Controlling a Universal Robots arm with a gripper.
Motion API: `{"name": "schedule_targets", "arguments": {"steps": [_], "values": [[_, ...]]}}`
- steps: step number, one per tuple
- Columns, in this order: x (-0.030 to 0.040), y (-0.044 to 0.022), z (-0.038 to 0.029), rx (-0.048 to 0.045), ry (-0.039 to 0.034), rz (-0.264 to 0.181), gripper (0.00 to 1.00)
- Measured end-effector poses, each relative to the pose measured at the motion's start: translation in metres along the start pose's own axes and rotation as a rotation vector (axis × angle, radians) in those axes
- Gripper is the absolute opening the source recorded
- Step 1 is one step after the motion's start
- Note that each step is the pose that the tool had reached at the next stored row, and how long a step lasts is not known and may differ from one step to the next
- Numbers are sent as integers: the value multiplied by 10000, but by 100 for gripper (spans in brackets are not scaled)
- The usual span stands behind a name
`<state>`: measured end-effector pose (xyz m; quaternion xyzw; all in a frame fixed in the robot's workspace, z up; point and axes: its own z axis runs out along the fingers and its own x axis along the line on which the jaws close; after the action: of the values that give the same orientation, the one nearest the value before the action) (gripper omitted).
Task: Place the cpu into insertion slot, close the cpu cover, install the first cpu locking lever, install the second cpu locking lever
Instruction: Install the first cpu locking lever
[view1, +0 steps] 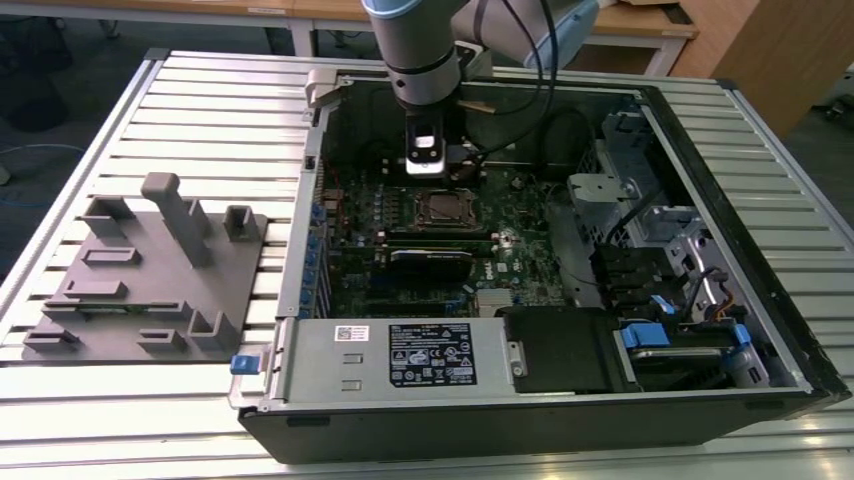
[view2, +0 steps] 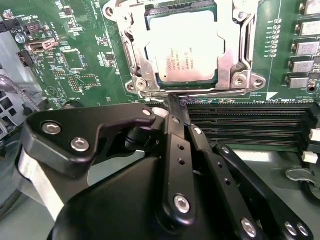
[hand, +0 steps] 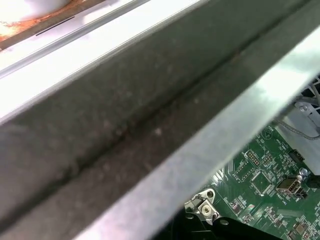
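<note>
The cpu (view2: 187, 47), a silver-tan square chip, lies in the insertion slot (view1: 445, 207) on the green motherboard (view2: 85, 65). The cpu cover (view2: 234, 57), a silver frame, lies flat around the chip. A thin metal locking lever (view2: 248, 35) runs along one side of the socket, and another lever rod (view2: 205, 93) runs along the edge nearest my fingers. My gripper (view2: 174, 106) is shut, its black tip right at that near edge of the socket. In the exterior view the gripper (view1: 427, 165) hangs inside the open computer case, just behind the socket.
Black memory slots (view2: 250, 122) lie beside the socket. The case's metal wall (hand: 150, 125) stands close to the wrist. A power supply (view1: 394, 355) and drive bays (view1: 667, 290) fill the case's near side and the exterior view's right. A grey fixture plate (view1: 147, 280) sits at the exterior view's left.
</note>
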<state>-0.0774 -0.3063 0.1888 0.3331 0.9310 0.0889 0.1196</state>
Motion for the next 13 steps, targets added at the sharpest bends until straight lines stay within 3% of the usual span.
{"name": "schedule_targets", "arguments": {"steps": [13], "values": [[-6,8,1,8,-5,-4,10]]}}
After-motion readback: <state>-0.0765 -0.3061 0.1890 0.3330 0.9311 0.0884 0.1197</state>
